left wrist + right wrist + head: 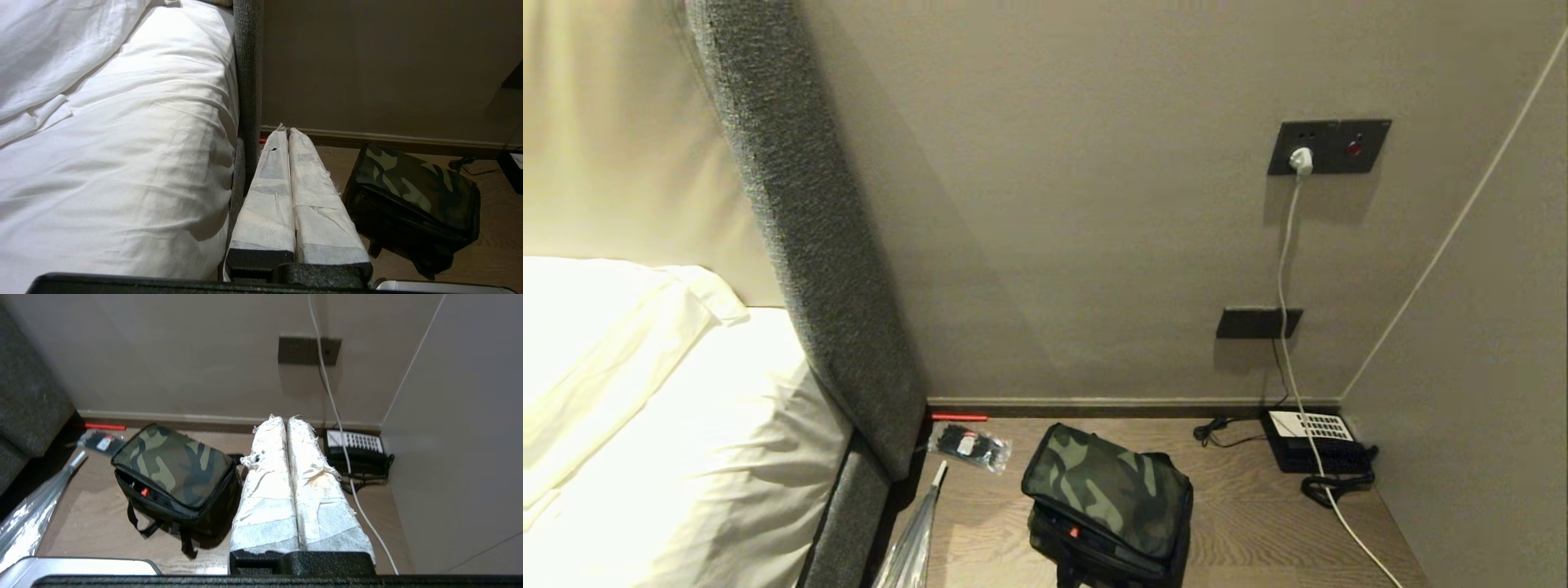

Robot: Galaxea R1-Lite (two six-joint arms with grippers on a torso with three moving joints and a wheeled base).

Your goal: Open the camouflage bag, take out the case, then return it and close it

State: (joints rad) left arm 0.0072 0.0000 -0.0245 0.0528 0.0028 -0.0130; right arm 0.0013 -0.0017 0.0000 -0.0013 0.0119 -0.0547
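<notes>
The camouflage bag (1107,502) stands zipped on the wooden bedside surface (1250,523), lid up, with a small red tab on its front and black straps hanging down. The case is hidden. Neither arm shows in the head view. In the left wrist view my left gripper (285,131) is shut, its white-wrapped fingers pressed together, hanging short of the bag (412,200) and beside the bed. In the right wrist view my right gripper (285,419) is shut too, held back from the bag (175,469), with nothing between its fingers.
A clear packet of black ties (969,446) and a red stick (959,417) lie by the wall. A black phone with white keypad (1313,441) and a white cable (1290,327) sit at the right. The grey headboard (809,245), white bedding (662,425) and a silvery wrapped object (911,543) flank the left.
</notes>
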